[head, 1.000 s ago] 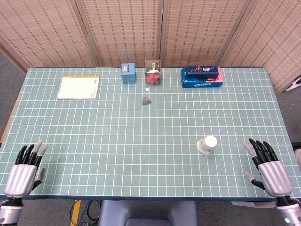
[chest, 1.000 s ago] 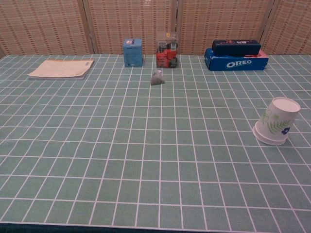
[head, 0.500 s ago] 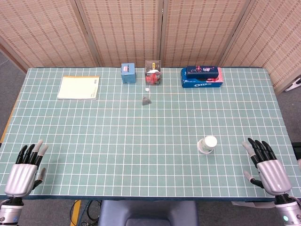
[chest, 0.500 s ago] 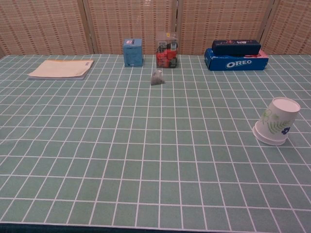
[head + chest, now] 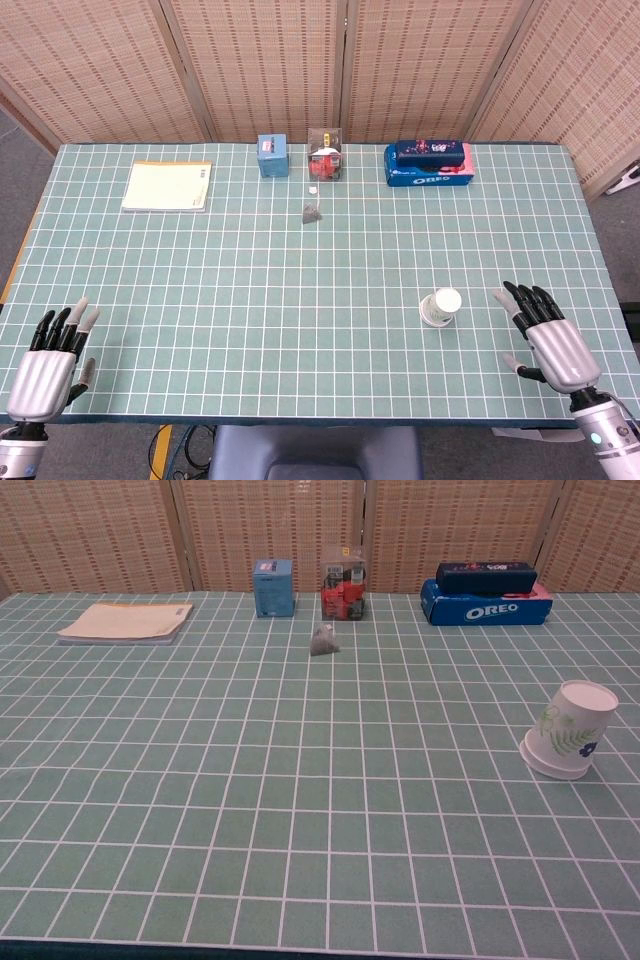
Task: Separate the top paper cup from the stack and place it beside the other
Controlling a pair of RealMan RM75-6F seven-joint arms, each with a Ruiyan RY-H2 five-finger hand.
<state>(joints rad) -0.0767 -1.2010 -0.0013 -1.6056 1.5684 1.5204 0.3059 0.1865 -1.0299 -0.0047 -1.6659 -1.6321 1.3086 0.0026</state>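
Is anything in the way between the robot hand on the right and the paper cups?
No. Only bare table lies between the right robot hand and the cups. The box, pouch and Oreo packs sit far back.

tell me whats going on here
Nothing is held yet. The cup stack stands upside down on the table, untouched, cups not yet separated. The right hand is beside it with fingers spread, apart from it. The left hand is open at the table's near left corner.
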